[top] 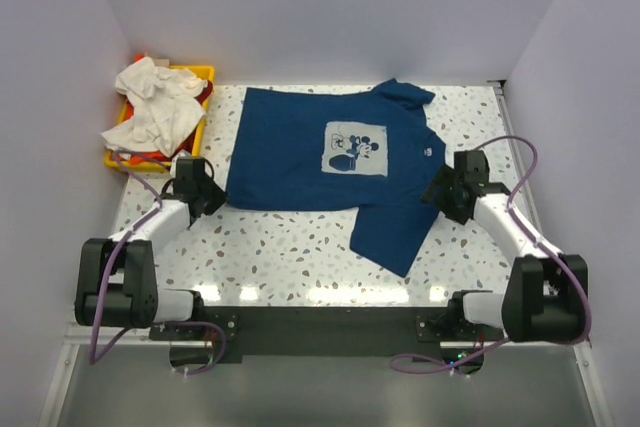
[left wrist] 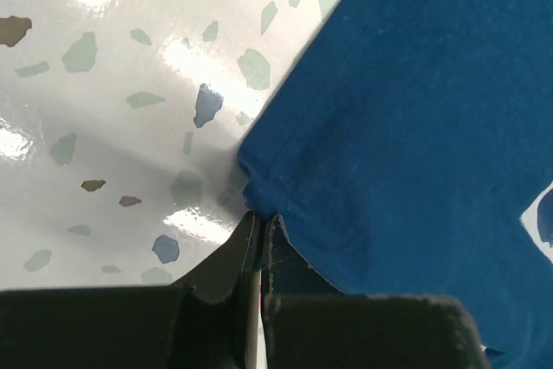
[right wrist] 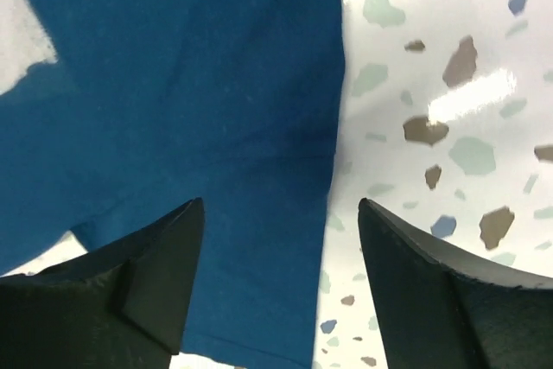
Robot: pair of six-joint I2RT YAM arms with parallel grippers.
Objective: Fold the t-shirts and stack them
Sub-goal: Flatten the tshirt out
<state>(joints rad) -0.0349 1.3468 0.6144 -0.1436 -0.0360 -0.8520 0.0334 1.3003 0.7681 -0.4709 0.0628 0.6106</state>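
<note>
Limp, light shirt point(top: 300, 147) mid-frame handles best by corners: left gripper point(left wrist: 260, 219) pinches its hem corner, right gripper point(right wrist: 281, 205) gapes empty.

Centre: blue t-shirt with pale square cartoon print point(top: 300, 162) lies flat and low on the white speckled terrazzo tabletop point(top: 290, 247). Bare table: a wide strip at lower centre between the two arms, a narrow strip left of the shirt, a thin one along the right edge. Upper left is blocked by the yellow plastic tray point(top: 205, 73), heaped with crumpled white shirts point(top: 155, 107). The pale walls point(top: 60, 97) close in at left, back and right. The left gripper point(top: 213, 197) is pinched on the shirt's lower-left corner. The right gripper point(top: 440, 190) has its jaws spread, straddling the shirt's right edge.
</note>
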